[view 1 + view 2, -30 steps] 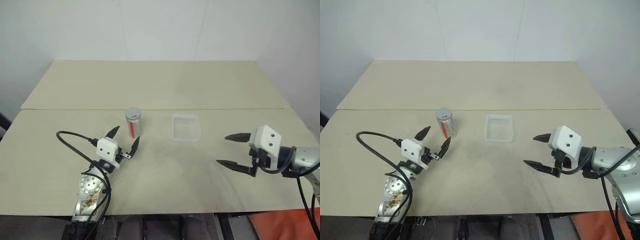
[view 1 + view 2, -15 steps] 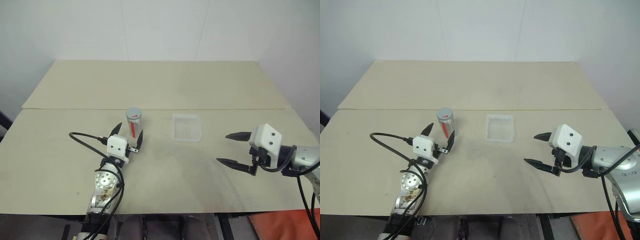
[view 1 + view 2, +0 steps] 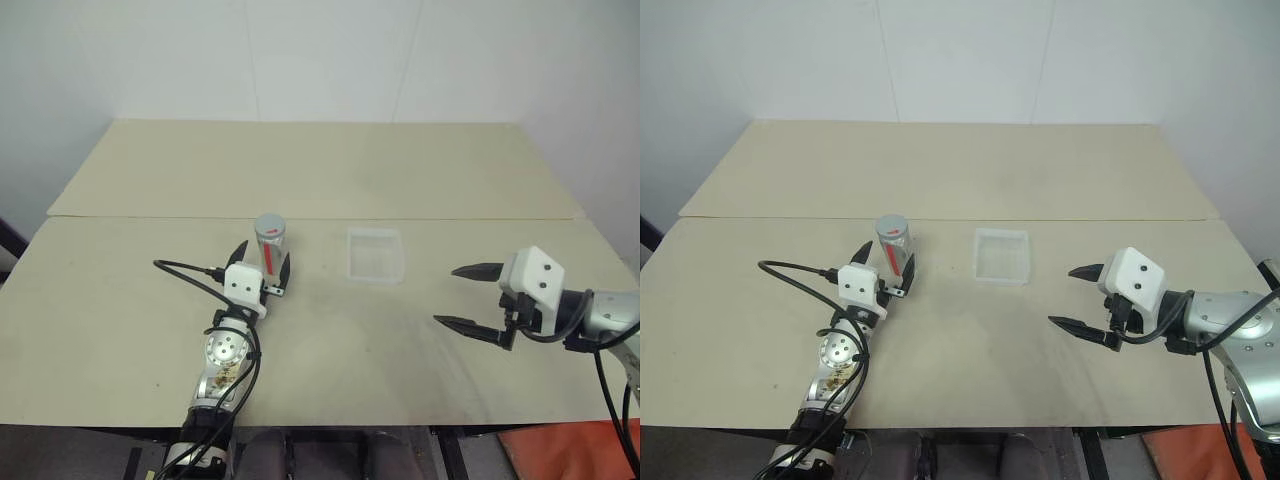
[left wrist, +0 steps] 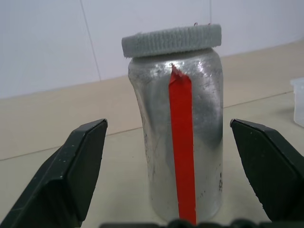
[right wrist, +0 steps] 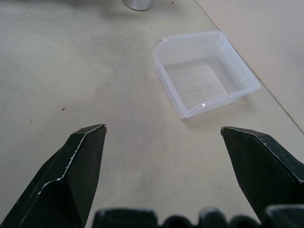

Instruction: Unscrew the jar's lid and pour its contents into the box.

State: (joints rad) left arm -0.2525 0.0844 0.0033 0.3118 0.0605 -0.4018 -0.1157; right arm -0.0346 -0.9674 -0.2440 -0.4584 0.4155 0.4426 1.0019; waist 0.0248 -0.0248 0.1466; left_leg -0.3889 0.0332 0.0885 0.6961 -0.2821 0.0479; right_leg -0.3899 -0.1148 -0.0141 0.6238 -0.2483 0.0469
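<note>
We read the task as barely begun. The jar (image 3: 270, 246) stands upright on the table (image 3: 320, 170), just to the left of the box (image 3: 375, 254), and the lid (image 4: 171, 40) sits on top of it, a grey ribbed cap that looks fully seated, so nothing has been unscrewed. The box looks empty in the right wrist view, clear plastic with a bare floor, so nothing has been poured either. Our left gripper (image 3: 264, 269) has its jaws spread wide, one black finger on each side of the jar, with clear gaps between the pads and the jar's wall in the left wrist view; it holds nothing. Our right gripper (image 3: 468, 295) hangs over the table well to the right of the box, jaws equally wide and empty, pointing toward the box. What is left, as we judge it, is everything: closing on the jar, twisting off the lid, then tipping the contents into the box. We cannot see the contents, since the jar's wall looks silvery and clouded. The only markings are a small red mark on top of the lid and a plain red stripe running down the jar's side, torn at its upper end; we can read no brand or writing anywhere.
</note>
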